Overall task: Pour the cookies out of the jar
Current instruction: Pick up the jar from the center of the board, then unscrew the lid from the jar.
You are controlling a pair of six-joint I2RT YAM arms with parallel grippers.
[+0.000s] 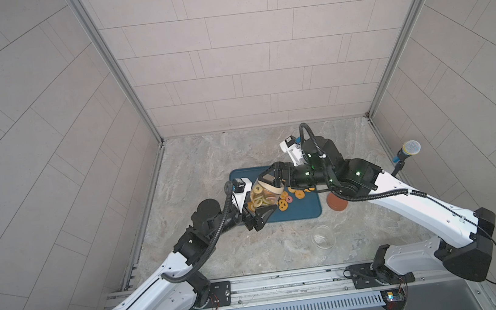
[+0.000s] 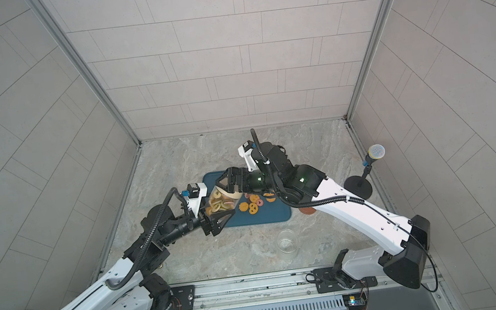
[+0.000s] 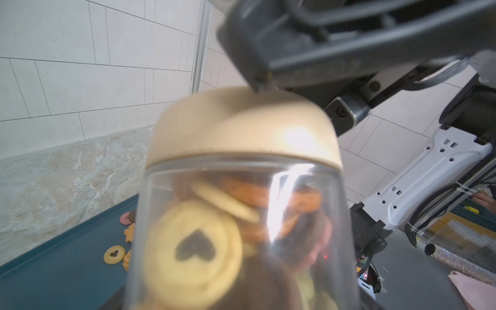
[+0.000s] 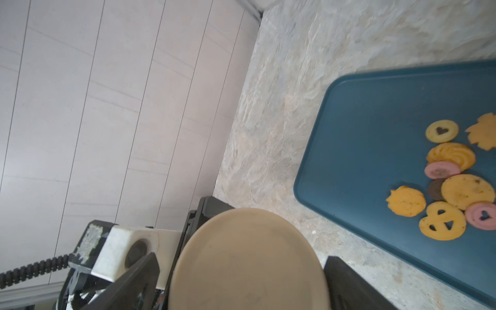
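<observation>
Visibly, clear beige-lidded jar (image 3: 241,214) holds flat round cookies (image 3: 193,247).

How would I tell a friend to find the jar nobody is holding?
Find the blue tray on the marble table. Between it and the robot's base rail stands a clear glass jar. Unlike the tan-lidded jar held over the tray, it is empty, lidless and untouched.
</observation>
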